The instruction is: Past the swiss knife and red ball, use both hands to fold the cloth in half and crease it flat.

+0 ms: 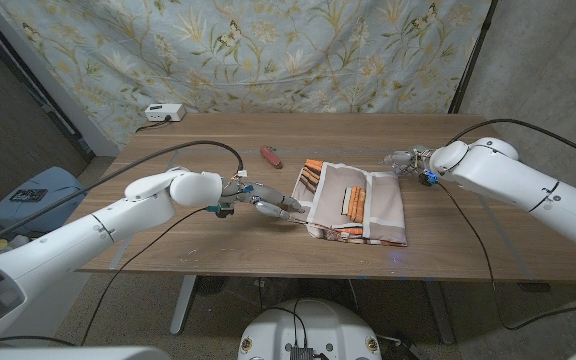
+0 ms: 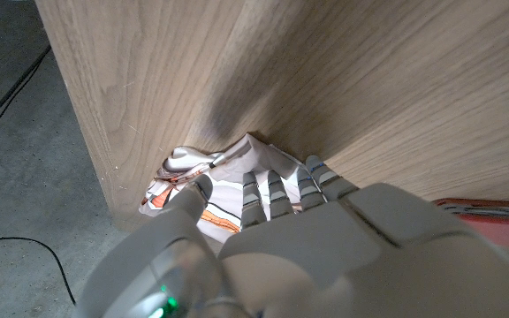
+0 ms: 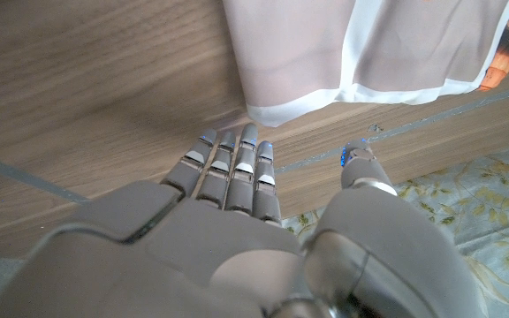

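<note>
The cloth (image 1: pixel 358 205), pale with orange stripes, lies rumpled on the wooden table (image 1: pixel 168 150) right of centre. My left hand (image 1: pixel 268 203) reaches in from the left to the cloth's near-left edge. In the left wrist view its thumb and fingers (image 2: pixel 268 190) pinch a bunched fold of the cloth (image 2: pixel 184 172) at the table's edge. My right hand (image 1: pixel 408 160) hovers by the cloth's far-right corner. Its fingers (image 3: pixel 237 163) are spread and hold nothing, a short way from the cloth's white hem (image 3: pixel 325 62). The red swiss knife (image 1: pixel 270 156) lies beyond my left hand.
A small white device (image 1: pixel 163 112) sits at the table's far-left corner. A blue bin (image 1: pixel 28 195) stands on the floor to the left. A flowered curtain (image 1: pixel 268 50) hangs behind the table. Black cables trail from both arms.
</note>
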